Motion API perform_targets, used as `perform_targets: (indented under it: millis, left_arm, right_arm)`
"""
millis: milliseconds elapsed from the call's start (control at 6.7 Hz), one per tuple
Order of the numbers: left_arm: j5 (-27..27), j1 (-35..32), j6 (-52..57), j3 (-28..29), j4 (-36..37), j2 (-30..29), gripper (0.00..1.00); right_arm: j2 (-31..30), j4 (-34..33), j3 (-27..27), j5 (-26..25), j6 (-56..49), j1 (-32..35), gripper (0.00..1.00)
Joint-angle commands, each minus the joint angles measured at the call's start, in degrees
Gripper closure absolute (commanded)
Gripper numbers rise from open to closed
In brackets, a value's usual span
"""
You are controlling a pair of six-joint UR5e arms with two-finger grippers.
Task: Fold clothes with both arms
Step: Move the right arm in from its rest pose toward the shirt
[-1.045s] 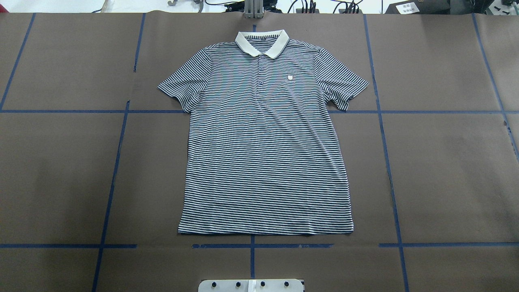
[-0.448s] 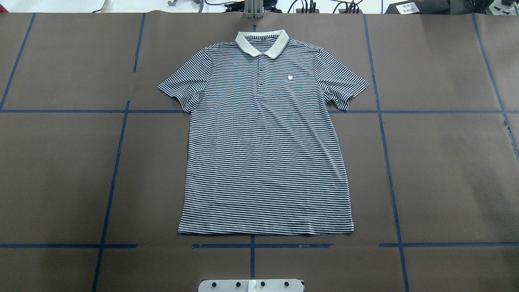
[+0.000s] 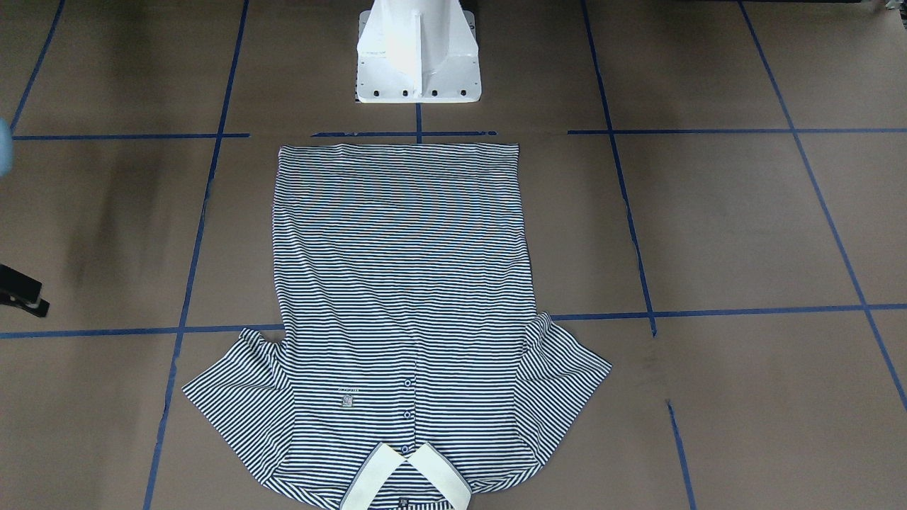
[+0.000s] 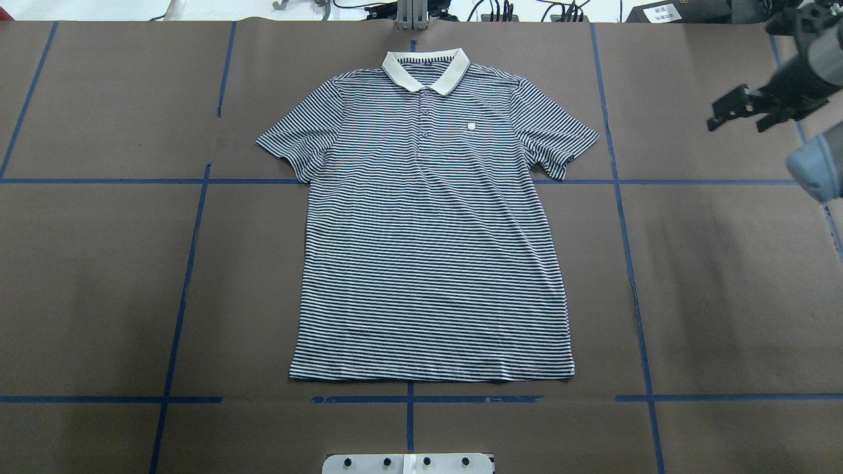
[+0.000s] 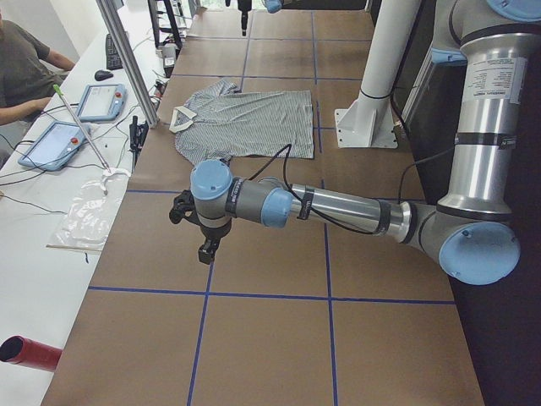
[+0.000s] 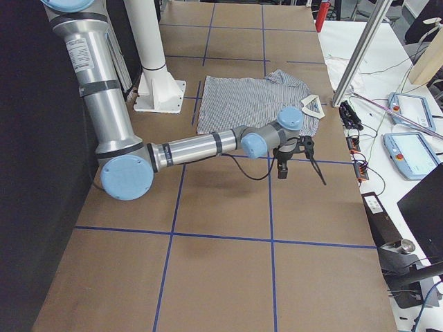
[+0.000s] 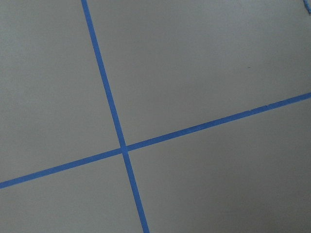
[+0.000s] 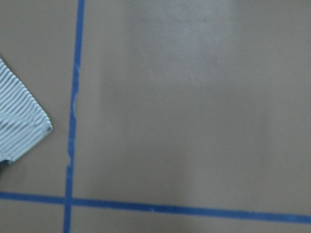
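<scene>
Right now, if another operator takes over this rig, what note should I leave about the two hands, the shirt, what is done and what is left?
Polo shirt: lies flat on the table, front up, both sleeves spread, collar away from the robot, hem toward its base.
Right hand: looks open and empty, above bare table beyond the sleeve on the robot's right, not touching the shirt.
Left hand: seen only from the side, so I cannot tell whether it is open or shut; it is above bare table, well away from the shirt.
Done: no fold yet.
Left: all folds, with both arms.
</scene>
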Motion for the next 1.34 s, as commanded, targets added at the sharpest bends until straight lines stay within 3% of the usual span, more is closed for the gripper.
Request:
perform_targets:
  millis: [0, 299, 448, 1194]
  left_arm:
    - [-0.4, 0.0, -0.1, -0.3, -3.2, 0.5, 0.0]
    - [-0.4, 0.0, 0.0, -0.3, -3.2, 0.5, 0.0]
    - [-0.4, 0.0, 0.0, -0.4, -3.2, 0.5, 0.0]
    - [-1.5, -0.1, -0.1, -0.7, -3.2, 0.5, 0.0]
  right_arm:
    - [9.5, 18.4, -11.8, -7.3, 20.4, -5.1, 0.01]
    - [16.7, 19.3, -17.7, -15.6, 33.0, -10.4, 0.04]
    - [17.1, 19.3, -20.0, -19.3, 34.7, -12.6, 0.06]
    - [16.3, 19.1, -23.0, -20.0, 35.1, -14.6, 0.14]
